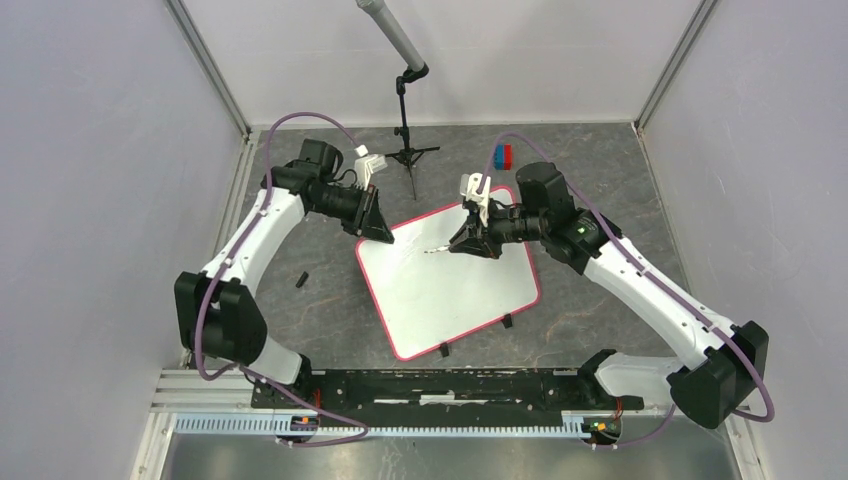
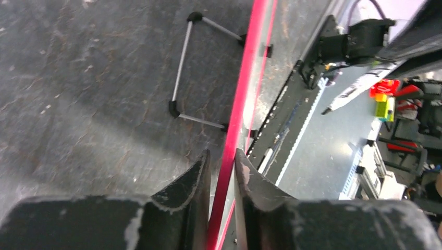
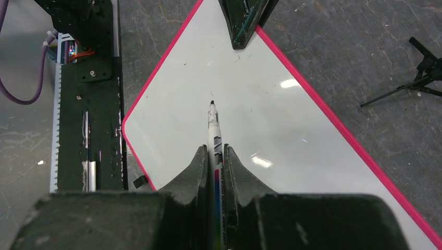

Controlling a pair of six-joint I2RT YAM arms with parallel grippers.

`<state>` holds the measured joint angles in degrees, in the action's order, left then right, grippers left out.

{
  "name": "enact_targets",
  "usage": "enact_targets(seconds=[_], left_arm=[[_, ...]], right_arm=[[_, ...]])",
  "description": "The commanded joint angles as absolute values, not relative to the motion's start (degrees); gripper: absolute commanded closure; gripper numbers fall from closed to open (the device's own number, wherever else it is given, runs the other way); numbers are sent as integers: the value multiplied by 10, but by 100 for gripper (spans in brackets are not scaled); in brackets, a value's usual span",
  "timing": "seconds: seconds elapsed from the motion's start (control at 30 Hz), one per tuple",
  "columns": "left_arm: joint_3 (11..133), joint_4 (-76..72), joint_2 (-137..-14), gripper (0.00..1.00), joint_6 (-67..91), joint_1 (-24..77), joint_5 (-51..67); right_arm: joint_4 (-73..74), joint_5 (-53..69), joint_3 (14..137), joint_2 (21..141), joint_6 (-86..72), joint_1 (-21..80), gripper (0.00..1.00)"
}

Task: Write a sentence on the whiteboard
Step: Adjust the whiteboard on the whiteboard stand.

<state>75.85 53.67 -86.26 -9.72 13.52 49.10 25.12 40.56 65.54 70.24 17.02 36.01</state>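
The left hand (image 1: 378,228) is pinched shut on the rim of the whiteboard (image 1: 450,290), which lies mid-surface (image 1: 300,320) with its long axis running from the left edge toward the far-right corner. If that thin grip slips, writing pressure could skid it. The right hand (image 1: 462,243) is clamped on the marker (image 1: 437,249), whose tip points toward the left edge; pressing hard could twist it askew.
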Motion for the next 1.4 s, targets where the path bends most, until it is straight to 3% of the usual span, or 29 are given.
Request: enact_targets(seconds=[0.0,0.23,0.97,1.07,1.17,1.27,1.37], left_arm=[[790,535,-877,80,-121,149,527],[799,562,-895,97,-158,177,530],[846,710,-920,97,-330,155,522],[857,709,-934,81,-320,152,501],[863,694,-925,47,-300,149,483],[859,661,-890,39,-264,132,487],[841,635,-845,36,-231,96,497]], right_arm=[[245,406,674,683,178,366,100],[253,413,669,677,184,367,100],[263,425,665,675,187,373,100],[259,424,666,676,184,376,100],[253,416,665,679,182,380,100],[247,399,671,683,184,387,100],[240,385,686,690,185,395,100]])
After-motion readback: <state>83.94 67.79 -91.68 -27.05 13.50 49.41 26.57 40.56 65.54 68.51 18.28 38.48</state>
